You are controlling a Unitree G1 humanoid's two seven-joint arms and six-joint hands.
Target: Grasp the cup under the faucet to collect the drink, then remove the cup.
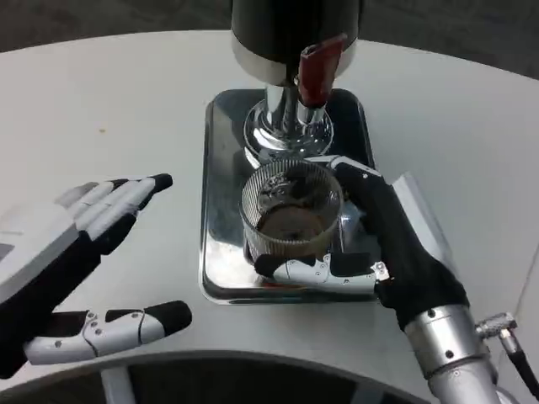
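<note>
White table (101, 93) bears steel tray (217, 168); dark floor (84, 17) beyond.

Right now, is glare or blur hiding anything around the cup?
Head view: the metal tray mirrors bright light, washing out its surface beside the cup; the dispenser's chrome base glints too. The cup's ribbed glass and dark drink stay readable. The right robot hand holding it is sharp; the open left robot hand looks slightly soft near the frame edge.
</note>
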